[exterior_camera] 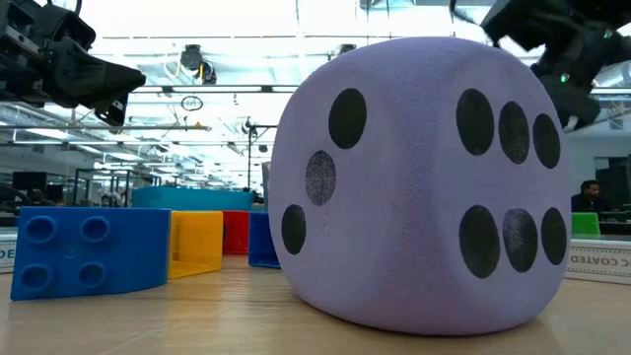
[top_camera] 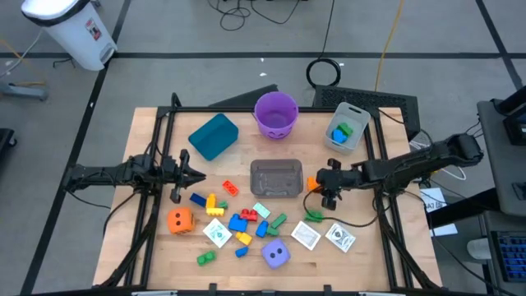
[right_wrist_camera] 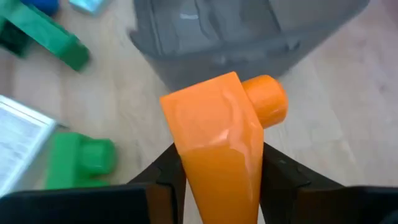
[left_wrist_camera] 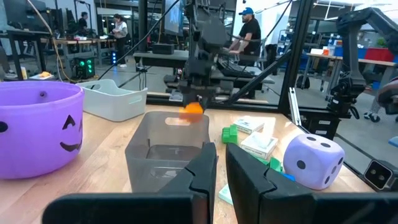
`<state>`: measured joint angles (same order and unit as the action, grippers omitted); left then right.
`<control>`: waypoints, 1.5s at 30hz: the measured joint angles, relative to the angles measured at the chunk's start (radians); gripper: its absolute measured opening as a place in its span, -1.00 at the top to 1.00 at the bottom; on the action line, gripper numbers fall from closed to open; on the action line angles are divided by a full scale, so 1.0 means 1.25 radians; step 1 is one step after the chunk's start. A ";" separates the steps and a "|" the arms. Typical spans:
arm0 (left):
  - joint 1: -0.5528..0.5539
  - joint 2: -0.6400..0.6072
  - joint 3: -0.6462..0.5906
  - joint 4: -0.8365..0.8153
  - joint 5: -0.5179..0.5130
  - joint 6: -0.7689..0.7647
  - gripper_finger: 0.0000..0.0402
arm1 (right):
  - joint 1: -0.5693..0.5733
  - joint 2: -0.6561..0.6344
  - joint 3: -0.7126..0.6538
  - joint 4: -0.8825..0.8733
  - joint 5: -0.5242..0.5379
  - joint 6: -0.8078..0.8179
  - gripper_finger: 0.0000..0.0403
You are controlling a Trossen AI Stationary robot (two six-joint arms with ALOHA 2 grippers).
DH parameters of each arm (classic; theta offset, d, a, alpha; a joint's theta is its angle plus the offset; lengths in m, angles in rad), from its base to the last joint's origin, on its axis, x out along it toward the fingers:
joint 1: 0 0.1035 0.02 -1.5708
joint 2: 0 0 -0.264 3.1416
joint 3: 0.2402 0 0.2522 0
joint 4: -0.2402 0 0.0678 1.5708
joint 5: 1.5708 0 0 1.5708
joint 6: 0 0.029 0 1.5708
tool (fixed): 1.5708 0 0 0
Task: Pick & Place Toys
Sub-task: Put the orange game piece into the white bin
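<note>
Two dark jointed arms, black cables

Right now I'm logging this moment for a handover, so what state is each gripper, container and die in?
right gripper: shut on the orange block, beside the clear tub
left gripper: shut, empty, waiting at the table's left
clear tub: upright, looks empty
purple bucket: upright, open top
teal bin: upright, set at an angle
purple die: resting on the table
orange die: resting on the table
</note>
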<state>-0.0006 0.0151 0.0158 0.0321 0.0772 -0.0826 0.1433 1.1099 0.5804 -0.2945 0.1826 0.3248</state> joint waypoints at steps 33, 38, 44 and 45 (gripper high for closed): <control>0.000 0.000 0.000 0.001 0.000 0.000 0.79 | -0.392 -0.208 0.001 -0.002 0.231 0.042 0.42; 0.000 0.000 0.000 0.001 0.000 0.000 0.79 | -0.539 -0.206 0.000 0.004 0.230 0.038 0.42; 0.000 0.000 0.000 0.001 0.000 0.000 0.79 | -0.706 -0.185 -0.076 0.152 0.172 -0.006 0.43; 0.000 0.000 0.000 0.001 0.000 0.000 0.79 | -0.734 -0.180 -0.091 0.183 0.148 -0.006 0.42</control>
<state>-0.0006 0.0149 0.0158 0.0338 0.0772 -0.0828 -0.7742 0.8853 0.4662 -0.0660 0.3681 0.3168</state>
